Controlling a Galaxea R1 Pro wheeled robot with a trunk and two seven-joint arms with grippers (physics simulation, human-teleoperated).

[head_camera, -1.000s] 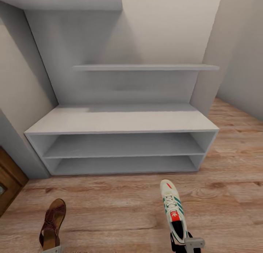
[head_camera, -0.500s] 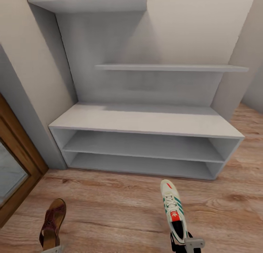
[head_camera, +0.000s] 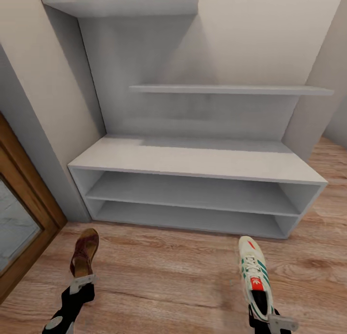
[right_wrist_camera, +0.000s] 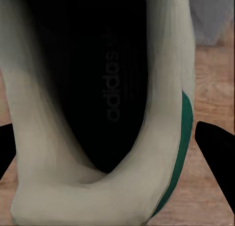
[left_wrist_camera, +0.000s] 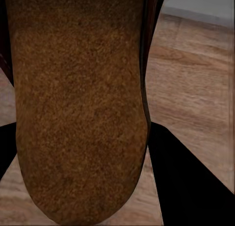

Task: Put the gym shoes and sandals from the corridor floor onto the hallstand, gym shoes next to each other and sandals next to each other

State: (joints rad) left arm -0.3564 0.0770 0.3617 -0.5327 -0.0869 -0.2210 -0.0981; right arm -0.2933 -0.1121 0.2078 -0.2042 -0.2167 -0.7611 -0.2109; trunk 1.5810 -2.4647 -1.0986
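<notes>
Left gripper (head_camera: 81, 282) holds 1 sandal (head_camera: 85, 246) by its heel, right gripper (head_camera: 272, 320) holds 1 gym shoe (head_camera: 254, 275) by its heel, both toes toward the hallstand (head_camera: 193, 160), still off the rack; such end-on heel grips may let either shoe sag or slip onto the corridor floor (head_camera: 168, 276).

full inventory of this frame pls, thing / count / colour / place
brown leather open-toe sandal: 1, dark brown with tan insole, held by its heel end in the left tool, toe toward the rack
white low sneaker with green stripes: 1, white, green stripes, red-orange tongue patch, held at its heel in the right tool
pale grey hallstand shoe rack: 1, grey-white, against the wall ahead; bench top, two low shelves, two wall shelves, all bare
wood-grain plank floor: light brown, in front of the rack
wooden door frame: 1, brown, far left
left tool: black arm, grey tip
right tool: grey tip, lower right
</notes>
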